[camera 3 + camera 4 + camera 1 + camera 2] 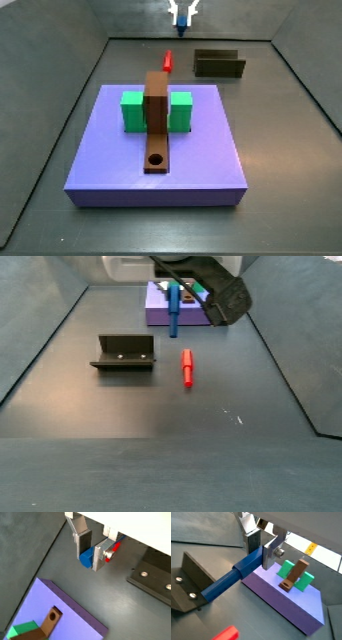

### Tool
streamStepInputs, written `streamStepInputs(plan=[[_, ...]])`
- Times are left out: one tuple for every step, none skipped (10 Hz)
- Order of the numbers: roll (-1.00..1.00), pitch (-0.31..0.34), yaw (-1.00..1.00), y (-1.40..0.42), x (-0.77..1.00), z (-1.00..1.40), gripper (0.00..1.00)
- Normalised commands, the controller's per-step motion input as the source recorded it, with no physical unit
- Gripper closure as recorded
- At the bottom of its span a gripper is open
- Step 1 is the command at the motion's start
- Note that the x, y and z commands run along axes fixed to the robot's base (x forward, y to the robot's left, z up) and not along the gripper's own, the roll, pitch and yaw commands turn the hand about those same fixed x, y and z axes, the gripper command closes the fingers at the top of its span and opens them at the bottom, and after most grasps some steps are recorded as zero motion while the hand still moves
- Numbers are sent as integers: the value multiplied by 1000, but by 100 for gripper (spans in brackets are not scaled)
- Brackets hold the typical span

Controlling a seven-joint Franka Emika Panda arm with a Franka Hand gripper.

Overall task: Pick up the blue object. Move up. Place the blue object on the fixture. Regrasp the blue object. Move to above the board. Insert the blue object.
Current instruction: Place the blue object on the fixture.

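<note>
holding the blue object above the dark floor

lying under everything is a dark grey floor (80, 406), walled by sloping grey panels in both side views. the purple board (201, 170) is sitting flat on it, carrying two green blocks (131, 111) and a brown piece (156, 125) that is running along the board's top with a round hole near one end; the brown piece is standing against the green blocks (290, 572) in a wrist view. the fixture (123, 352) is standing on the floor well apart from the board, and a red piece (187, 366) is lying on the floor just beside it.

the gripper (91, 549) is hanging off the floor, its silver fingers (103, 554) pressing closed on the blue object (234, 576), which is showing as a long bar running out from between the pads. in a side view the blue object (174, 303) is hanging upright beneath the gripper (175, 286), in front of the board (160, 311). in a side view the gripper (183, 14) is sitting high at the far end, above the red piece (167, 61).
</note>
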Motion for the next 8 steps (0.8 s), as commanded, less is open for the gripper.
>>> streamStepInputs(plan=[[0, -89, 97, 0, 1000, 0, 100], [0, -77, 74, 0, 1000, 0, 100], [0, -40, 17, 0, 986, -9, 100], [-11, 0, 0, 0, 826, -151, 100], [-94, 0, 60, 0, 643, -311, 100], [-189, 0, 69, 0, 517, -431, 100], [-183, 0, 74, 0, 529, -497, 100], [-23, 0, 86, 0, 671, -377, 100]])
